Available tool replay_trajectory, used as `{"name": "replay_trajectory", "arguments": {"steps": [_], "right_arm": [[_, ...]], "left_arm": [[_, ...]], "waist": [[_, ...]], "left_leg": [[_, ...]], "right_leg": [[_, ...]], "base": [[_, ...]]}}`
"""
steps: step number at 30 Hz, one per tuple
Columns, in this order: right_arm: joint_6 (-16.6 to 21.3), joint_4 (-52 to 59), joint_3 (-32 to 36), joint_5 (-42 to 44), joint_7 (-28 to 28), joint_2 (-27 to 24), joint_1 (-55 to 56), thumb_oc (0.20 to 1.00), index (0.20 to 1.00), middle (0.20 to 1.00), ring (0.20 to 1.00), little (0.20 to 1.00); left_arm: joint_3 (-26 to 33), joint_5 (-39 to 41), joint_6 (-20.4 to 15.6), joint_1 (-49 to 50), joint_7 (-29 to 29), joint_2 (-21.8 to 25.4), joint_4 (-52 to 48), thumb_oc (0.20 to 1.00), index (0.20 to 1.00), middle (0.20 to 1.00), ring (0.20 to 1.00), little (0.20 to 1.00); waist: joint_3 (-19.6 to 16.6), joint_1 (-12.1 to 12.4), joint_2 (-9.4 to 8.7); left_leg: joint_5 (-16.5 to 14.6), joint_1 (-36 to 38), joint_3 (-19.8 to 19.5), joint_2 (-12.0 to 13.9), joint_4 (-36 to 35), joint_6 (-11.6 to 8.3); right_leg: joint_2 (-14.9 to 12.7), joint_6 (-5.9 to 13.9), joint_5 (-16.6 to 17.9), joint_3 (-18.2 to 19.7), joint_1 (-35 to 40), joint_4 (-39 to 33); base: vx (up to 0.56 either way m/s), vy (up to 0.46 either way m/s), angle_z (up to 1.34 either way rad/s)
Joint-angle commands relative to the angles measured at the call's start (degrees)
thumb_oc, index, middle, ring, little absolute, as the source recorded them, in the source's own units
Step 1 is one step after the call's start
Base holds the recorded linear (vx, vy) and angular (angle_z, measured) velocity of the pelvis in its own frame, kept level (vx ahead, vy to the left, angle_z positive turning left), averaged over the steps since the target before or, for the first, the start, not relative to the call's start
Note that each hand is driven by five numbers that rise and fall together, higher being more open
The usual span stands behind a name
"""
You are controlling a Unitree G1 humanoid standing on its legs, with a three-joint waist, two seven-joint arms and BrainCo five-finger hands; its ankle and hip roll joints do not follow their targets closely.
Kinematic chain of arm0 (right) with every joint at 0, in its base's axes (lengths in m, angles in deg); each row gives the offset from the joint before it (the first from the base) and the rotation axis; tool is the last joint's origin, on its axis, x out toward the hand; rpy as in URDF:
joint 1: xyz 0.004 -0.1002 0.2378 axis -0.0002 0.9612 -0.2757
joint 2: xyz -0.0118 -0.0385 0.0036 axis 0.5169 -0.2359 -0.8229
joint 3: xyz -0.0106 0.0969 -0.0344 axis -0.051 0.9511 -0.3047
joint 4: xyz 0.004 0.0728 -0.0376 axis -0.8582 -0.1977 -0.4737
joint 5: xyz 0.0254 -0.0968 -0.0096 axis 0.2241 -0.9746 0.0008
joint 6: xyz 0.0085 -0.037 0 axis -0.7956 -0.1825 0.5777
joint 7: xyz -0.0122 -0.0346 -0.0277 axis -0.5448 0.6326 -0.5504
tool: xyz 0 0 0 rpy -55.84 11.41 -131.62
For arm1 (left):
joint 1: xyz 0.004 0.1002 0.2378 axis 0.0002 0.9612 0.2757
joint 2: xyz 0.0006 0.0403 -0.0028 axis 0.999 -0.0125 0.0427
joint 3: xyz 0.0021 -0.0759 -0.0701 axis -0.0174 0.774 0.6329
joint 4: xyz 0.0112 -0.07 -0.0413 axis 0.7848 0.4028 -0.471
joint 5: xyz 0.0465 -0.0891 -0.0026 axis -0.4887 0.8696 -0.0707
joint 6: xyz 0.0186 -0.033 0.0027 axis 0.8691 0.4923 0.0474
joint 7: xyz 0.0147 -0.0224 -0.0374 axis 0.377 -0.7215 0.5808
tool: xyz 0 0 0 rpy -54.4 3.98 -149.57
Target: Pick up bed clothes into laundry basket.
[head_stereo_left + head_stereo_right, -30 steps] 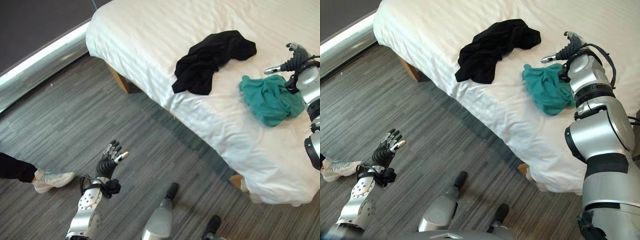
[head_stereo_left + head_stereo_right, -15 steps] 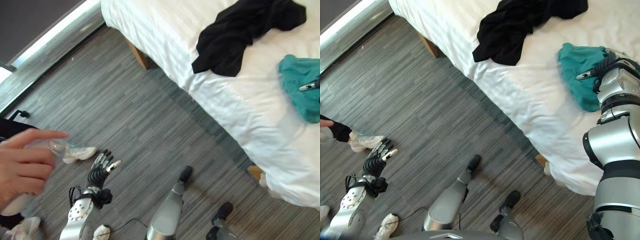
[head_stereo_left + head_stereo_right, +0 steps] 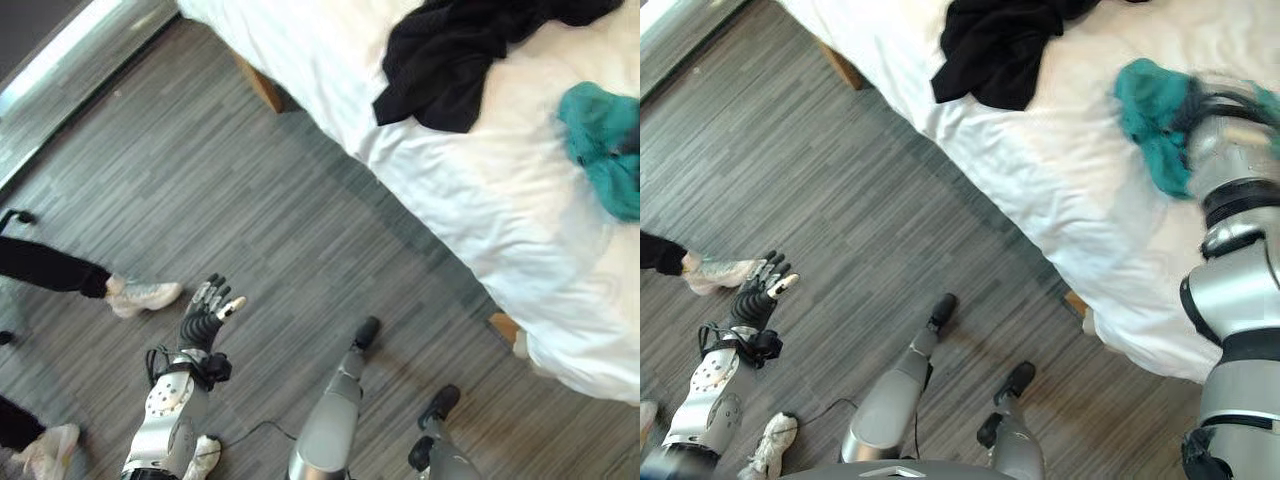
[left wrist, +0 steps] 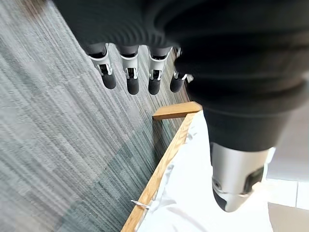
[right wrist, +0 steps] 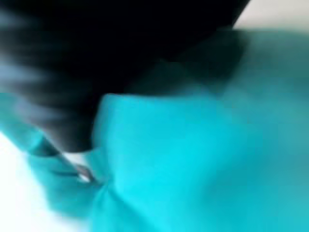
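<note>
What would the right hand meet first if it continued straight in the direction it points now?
Most likely the teal cloth on the bed. The right hand is down at that cloth, which lies directly in front of it. Whether they already touch is unclear.

Bright, even daylight washes the white bed nearly featureless, and a pale glare streaks the grey floor. Motion blur smears the teal garment; the right wrist view is wholly out of focus.

Grey plank floor, person's pale shoe, wooden bed frame
</note>
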Motion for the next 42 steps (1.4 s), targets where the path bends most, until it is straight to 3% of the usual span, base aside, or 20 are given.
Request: {"name": "replay_trajectory", "arguments": {"steps": [1, 3, 7, 9, 12, 13, 14, 15, 16, 19, 22, 23, 25, 28, 31, 36, 42], "right_arm": [[7.16, 10.85, 5.51, 9.05, -0.64, 0.60, 8.48, 0.200, 0.200, 0.200, 0.200, 0.200], [9.09, 16.50, 11.63, 10.67, -2.96, 0.78, 17.76, 0.200, 0.200, 0.200, 0.200, 0.200], [10.71, 19.46, 26.09, 21.35, -7.27, 1.26, 42.51, 0.200, 0.200, 0.200, 0.200, 0.200], [10.71, 19.56, 27.70, 21.44, -7.76, 1.68, 45.06, 0.200, 0.200, 0.200, 0.200, 0.200], [10.75, 17.03, 32.45, 26.22, -9.21, 5.62, 54.30, 0.200, 0.200, 0.200, 0.200, 0.200], [10.25, 15.65, 33.51, 27.74, -10.31, 8.06, 59.00, 0.200, 0.200, 0.200, 0.200, 0.200], [10.22, 15.72, 33.75, 27.72, -10.33, 8.17, 59.15, 0.200, 0.200, 0.200, 0.200, 0.200], [10.03, 13.69, 34.73, 27.38, -10.10, 10.40, 62.14, 0.200, 0.200, 0.200, 0.200, 0.200], [10.03, 13.70, 34.92, 27.37, -10.10, 10.54, 62.21, 0.200, 0.200, 0.200, 0.200, 0.200], [10.03, 10.17, 34.96, 25.13, -9.10, 14.12, 65.19, 0.200, 0.200, 0.200, 0.200, 0.200], [9.95, 8.32, 33.02, 25.11, -8.54, 17.15, 66.15, 0.200, 0.200, 0.200, 0.200, 0.200], [9.97, 8.32, 31.54, 26.34, -8.54, 18.79, 66.82, 0.200, 0.200, 0.200, 0.200, 0.200], [10.38, 9.60, 29.72, 27.46, -9.43, 19.94, 67.46, 0.200, 0.200, 0.200, 0.200, 0.200], [10.40, 10.11, 27.68, 27.65, -9.74, 21.46, 67.52, 0.200, 0.200, 0.200, 0.200, 0.200], [9.37, 10.41, 24.10, 27.98, -10.31, 22.56, 68.32, 0.200, 0.200, 0.200, 0.200, 0.200], [9.24, 11.01, 22.65, 28.26, -10.61, 22.05, 68.99, 0.200, 0.200, 0.200, 0.200, 0.200], [9.41, 10.73, 21.10, 27.02, -9.95, 21.38, 68.15, 0.200, 0.200, 0.200, 0.200, 0.200]], "left_arm": [[5.17, -4.65, -3.42, -2.41, 2.83, 3.71, -5.11, 1.000, 1.000, 1.000, 1.000, 1.000], [4.88, -6.01, -3.31, -3.64, 2.92, 6.03, -6.38, 1.000, 1.000, 1.000, 1.000, 1.000], [3.63, -9.26, -3.90, -13.48, 2.70, 17.11, -3.34, 1.000, 1.000, 1.000, 1.000, 1.000], [3.01, -9.28, -4.04, -14.99, 2.89, 18.42, -2.52, 1.000, 1.000, 1.000, 1.000, 1.000], [0.78, -10.80, -3.95, -22.23, 3.72, 24.32, 3.31, 1.000, 1.000, 1.000, 1.000, 1.000], [-1.76, -10.65, -3.49, -27.71, 3.92, 27.50, 7.29, 1.000, 1.000, 1.000, 1.000, 1.000], [-2.13, -10.61, -3.55, -28.13, 3.92, 27.56, 7.47, 1.000, 1.000, 1.000, 1.000, 1.000], [-5.13, -10.98, -3.01, -34.58, 4.40, 30.80, 12.09, 1.000, 1.000, 1.000, 1.000, 1.000], [-5.58, -10.93, -3.08, -35.12, 4.40, 30.86, 12.33, 1.000, 1.000, 1.000, 1.000, 1.000], [-13.14, -16.31, -2.03, -47.78, 5.81, 38.81, 19.07, 1.000, 1.000, 1.000, 1.000, 1.000], [-20.85, -17.44, -0.78, -59.35, 6.32, 40.49, 26.83, 1.000, 1.000, 1.000, 1.000, 1.000], [-28.83, -19.99, 0.56, -69.32, 6.12, 41.62, 33.70, 1.000, 1.000, 1.000, 1.000, 1.000], [-37.76, -23.42, 2.02, -80.17, 5.50, 42.16, 42.19, 1.000, 1.000, 1.000, 1.000, 1.000], [-43.59, -23.38, 2.86, -88.49, 5.73, 40.78, 50.01, 1.000, 1.000, 1.000, 1.000, 1.000], [-45.19, -22.55, 4.86, -95.90, 7.35, 38.33, 59.29, 1.000, 1.000, 1.000, 1.000, 1.000], [-47.81, -24.85, 6.73, -102.50, 9.57, 38.64, 64.39, 1.000, 1.000, 1.000, 1.000, 1.000], [-46.98, -26.30, 7.58, -101.58, 10.25, 39.56, 65.76, 1.000, 1.000, 1.000, 1.000, 1.000]], "waist": [[2.56, -1.89, -1.80], [2.30, -2.79, -1.73], [1.09, -8.60, -2.45], [0.88, -8.98, -2.67], [-0.13, -12.49, -3.37], [-0.75, -14.63, -3.57], [-0.77, -14.49, -3.60], [-1.26, -16.61, -3.43], [-1.26, -16.46, -3.49], [-1.78, -19.09, -3.14], [-1.67, -20.88, -2.91], [-1.45, -22.06, -2.66], [-1.00, -23.05, -2.67], [-0.39, -23.22, -3.50], [-0.04, -24.22, -3.89], [0.23, -24.65, -4.20], [0.86, -24.65, -4.40]], "left_leg": [[-1.04, 1.94, 3.22, 0.27, 0.21, -0.43], [-1.31, 2.53, 3.12, 0.33, 0.26, -0.40], [-2.22, 4.69, 4.93, 1.18, 0.43, -0.46], [-1.95, 4.82, 5.30, 1.32, 0.33, -0.38], [-2.43, 6.05, 6.77, 1.79, 0.26, -0.26], [-2.94, 6.71, 7.47, 2.15, 0.35, -0.16], [-2.65, 6.55, 7.45, 2.10, 0.25, -0.10], [-3.12, 7.15, 8.21, 2.36, 0.33, -0.06], [-2.83, 6.98, 8.20, 2.31, 0.23, -0.01], [-3.02, 7.34, 9.23, 2.58, 0.20, 0.16], [-3.12, 7.45, 9.92, 2.75, 0.28, 0.21], [-3.00, 7.25, 10.42, 2.94, 0.31, 0.21], [-2.87, 6.84, 11.39, 3.19, 0.66, 0.26], [-2.79, 6.45, 12.27, 3.43, 1.02, 0.27], [-2.71, 5.38, 13.68, 3.38, 1.05, 0.34], [-2.74, 4.18, 14.91, 3.27, 0.91, 0.43], [-2.90, 3.33, 15.89, 3.13, 1.00, 0.47]], "right_leg": [[-0.21, -1.10, 0.35, 2.23, 3.71, 0.77], [-0.42, -1.08, 0.18, 1.76, 4.30, 0.77], [-0.53, -0.65, 0.36, 3.22, 5.10, 0.77], [-0.56, -0.57, 0.78, 3.57, 4.84, 0.77], [-0.63, -0.33, 1.49, 5.01, 4.75, 0.77], [-0.63, -0.12, 1.69, 5.59, 4.85, 0.77], [-0.68, -0.10, 1.87, 5.58, 4.65, 0.77], [-0.74, 0.19, 2.14, 6.21, 4.68, 0.77], [-0.78, 0.20, 2.33, 6.21, 4.48, 0.77], [-0.84, 0.63, 2.99, 7.19, 4.04, 0.77], [-0.78, 0.80, 3.34, 7.87, 3.76, 0.77], [-0.82, 1.05, 3.96, 8.39, 3.27, 0.77], [-0.85, 1.38, 4.86, 9.00, 2.54, 0.77], [-0.83, 1.69, 5.56, 9.72, 1.79, 0.77], [-1.03, 2.39, 7.59, 11.22, -0.02, 0.77], [-1.20, 2.57, 8.19, 11.84, -1.76, 0.77], [-1.27, 2.77, 8.39, 12.13, -3.01, 0.77]], "base": [[0.03, 0.011, -0.31], [0.02, 0.004, -0.15], [0.00, 0.069, -0.08], [-0.02, 0.041, -0.34], [-0.01, 0.068, -0.39], [-0.02, 0.048, -0.27], [0.00, 0.061, -0.28], [-0.02, 0.044, -0.27], [-0.01, 0.054, -0.17], [-0.01, 0.034, -0.20], [-0.01, 0.015, -0.21], [-0.03, 0.025, -0.15], [-0.03, 0.031, -0.05], [-0.02, 0.030, -0.20], [-0.01, 0.041, -0.19], [0.02, 0.030, -0.13], [0.01, 0.023, -0.06]]}}
